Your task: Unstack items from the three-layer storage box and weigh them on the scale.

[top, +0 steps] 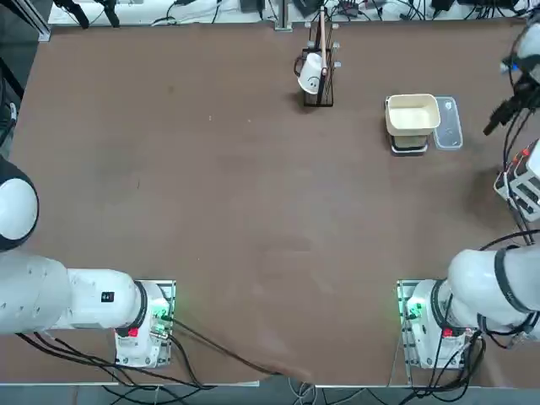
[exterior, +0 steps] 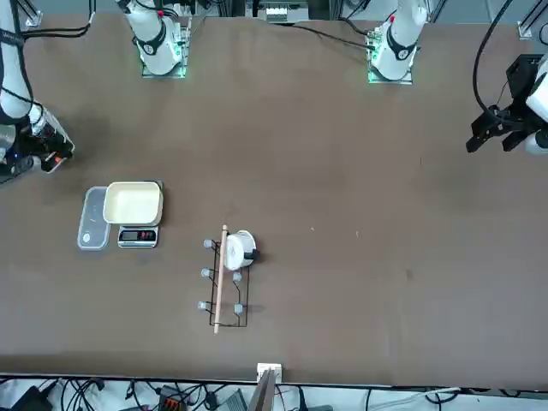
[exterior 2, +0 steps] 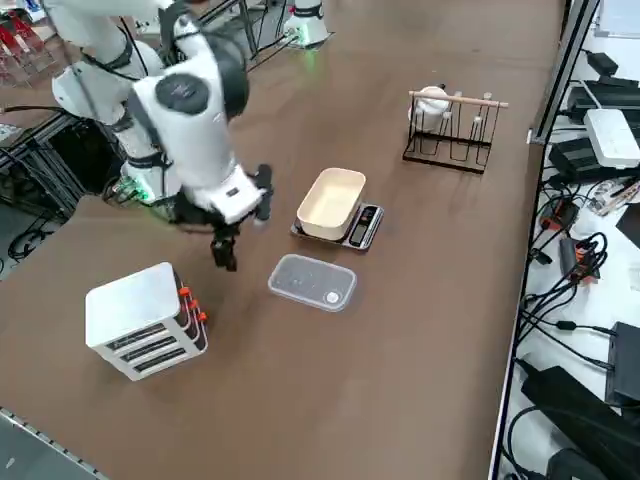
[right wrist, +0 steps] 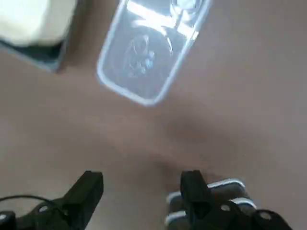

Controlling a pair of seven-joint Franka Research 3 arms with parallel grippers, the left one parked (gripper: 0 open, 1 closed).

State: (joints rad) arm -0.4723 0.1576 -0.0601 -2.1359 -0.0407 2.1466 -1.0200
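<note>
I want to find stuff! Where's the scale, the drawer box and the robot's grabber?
scale [exterior 2: 332, 200], right side view, under the cream bowl.
three-layer storage box [exterior 2: 132, 301], right side view, white top.
right end effector [right wrist: 139, 184], right wrist view, midway between open fingertips.

one scale [exterior 2: 338, 212], one storage box [exterior 2: 145, 319] (three-layer), one container [exterior 2: 312, 282]

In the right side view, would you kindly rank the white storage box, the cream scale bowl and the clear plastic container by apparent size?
1. Storage box, though nearest the camera.
2. and 3. Scale bowl and clear container look alike; unranked.
</note>
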